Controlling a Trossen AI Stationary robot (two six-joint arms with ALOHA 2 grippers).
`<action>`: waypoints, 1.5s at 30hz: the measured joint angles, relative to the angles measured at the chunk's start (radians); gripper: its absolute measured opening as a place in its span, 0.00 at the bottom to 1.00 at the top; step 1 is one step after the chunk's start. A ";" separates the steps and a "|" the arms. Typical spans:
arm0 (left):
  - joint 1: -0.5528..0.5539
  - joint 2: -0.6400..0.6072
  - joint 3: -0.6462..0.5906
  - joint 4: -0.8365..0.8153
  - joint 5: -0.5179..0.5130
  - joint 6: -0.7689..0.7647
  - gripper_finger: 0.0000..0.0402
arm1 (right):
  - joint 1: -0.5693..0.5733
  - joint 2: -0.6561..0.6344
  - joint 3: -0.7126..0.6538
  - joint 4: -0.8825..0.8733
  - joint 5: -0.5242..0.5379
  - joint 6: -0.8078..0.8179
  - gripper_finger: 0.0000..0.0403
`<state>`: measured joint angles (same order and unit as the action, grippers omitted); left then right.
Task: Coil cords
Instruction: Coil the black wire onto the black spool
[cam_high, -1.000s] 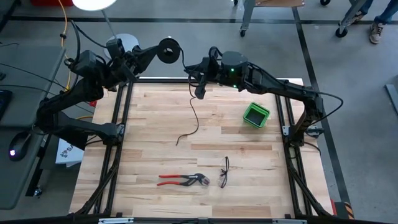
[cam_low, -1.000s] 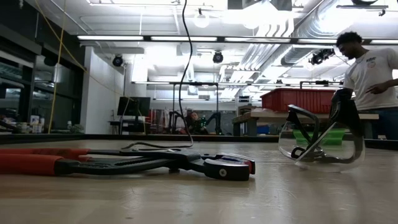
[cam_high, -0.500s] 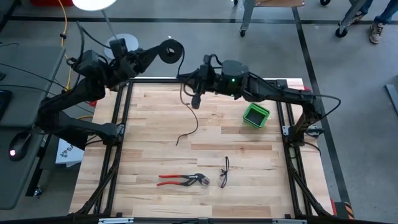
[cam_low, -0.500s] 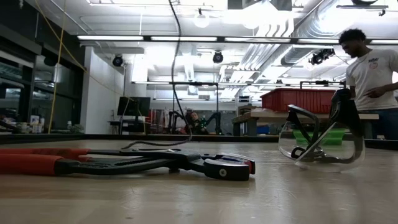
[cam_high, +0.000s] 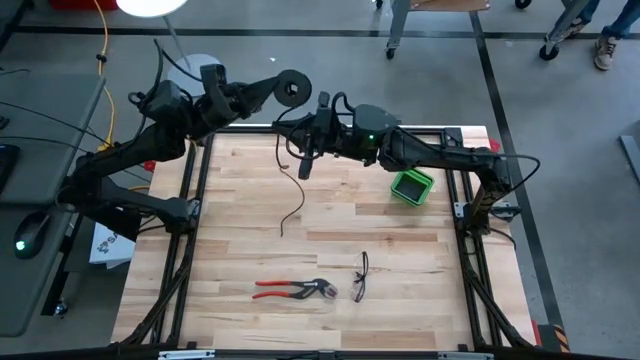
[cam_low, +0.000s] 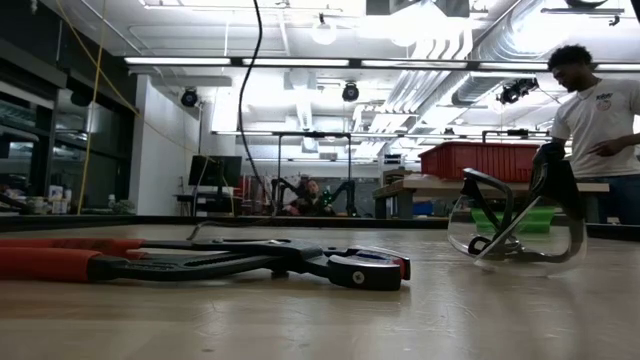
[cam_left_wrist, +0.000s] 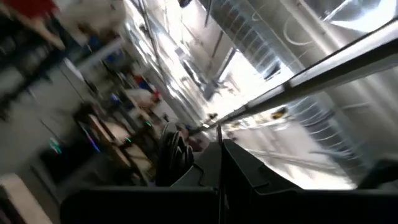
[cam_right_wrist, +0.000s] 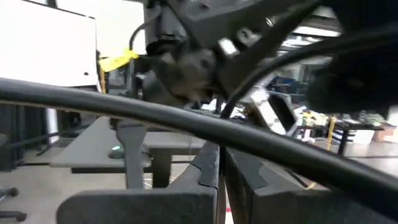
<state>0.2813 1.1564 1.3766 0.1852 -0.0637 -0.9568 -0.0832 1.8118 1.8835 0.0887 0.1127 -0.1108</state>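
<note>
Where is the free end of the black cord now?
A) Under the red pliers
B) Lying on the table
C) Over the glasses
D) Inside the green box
B: in the high view the cord hangs from the right gripper and its tip lies on the bare table, apart from the other things.

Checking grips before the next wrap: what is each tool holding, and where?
Left tool holds the reel at its rim; right tool pinches the cord partway along.
</note>
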 joint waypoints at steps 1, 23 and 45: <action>0.000 0.000 0.000 0.000 0.015 -0.040 0.00 | -0.002 0.001 0.000 0.002 0.010 0.000 0.00; -0.068 0.003 0.000 -0.093 0.170 -0.499 0.00 | -0.024 0.020 0.000 0.122 0.007 -0.073 0.00; -0.031 -0.138 0.001 -0.517 0.284 -0.414 0.00 | -0.063 0.017 -0.001 -0.006 -0.019 -0.190 0.00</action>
<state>0.2500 1.0184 1.3777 -0.3321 0.2203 -1.3708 -0.1467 1.8286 1.8826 0.0826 0.0937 -0.3010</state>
